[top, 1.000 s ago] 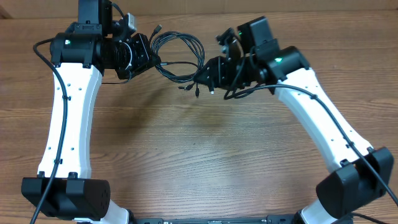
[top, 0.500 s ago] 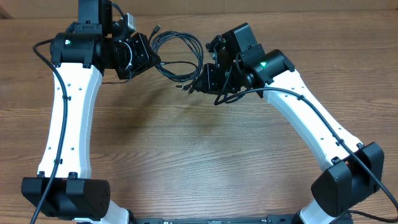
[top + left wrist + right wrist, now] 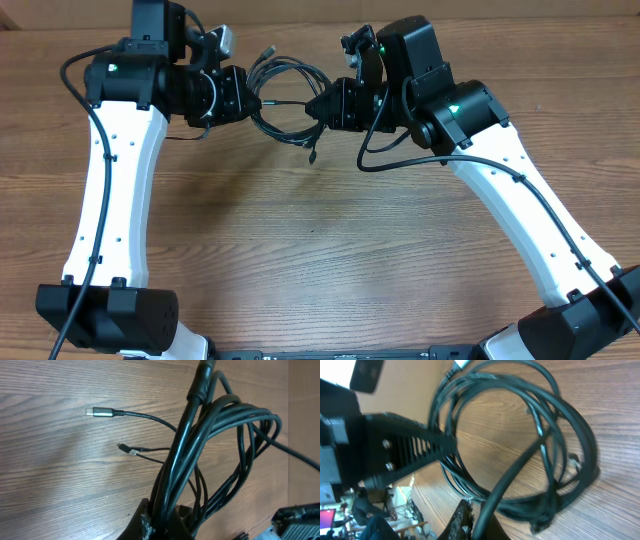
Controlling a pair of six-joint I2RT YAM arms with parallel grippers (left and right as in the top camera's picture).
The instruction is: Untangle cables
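Note:
A tangled bundle of thin black cables [image 3: 290, 92] hangs between my two grippers above the wooden table. My left gripper [image 3: 243, 98] is shut on the bundle's left side; in the left wrist view the cords [image 3: 210, 445] run up out of the closed jaws, and a silvery-tipped plug [image 3: 96, 411] and a small plug [image 3: 124, 449] trail over the wood. My right gripper [image 3: 322, 108] is shut on a cord on the right side; in the right wrist view the coiled loops [image 3: 535, 435] spread out from the jaws. A loose end [image 3: 312, 152] dangles below.
The wooden table [image 3: 320, 250] spreads below the arms. Thicker black robot wires [image 3: 400, 155] run along both white arms. The left arm's black body [image 3: 395, 452] shows in the right wrist view, close to the loops.
The right gripper has lifted and moved up with its cord. The bundle has hardly moved or changed shape between the grippers. The left gripper has stayed almost in place.

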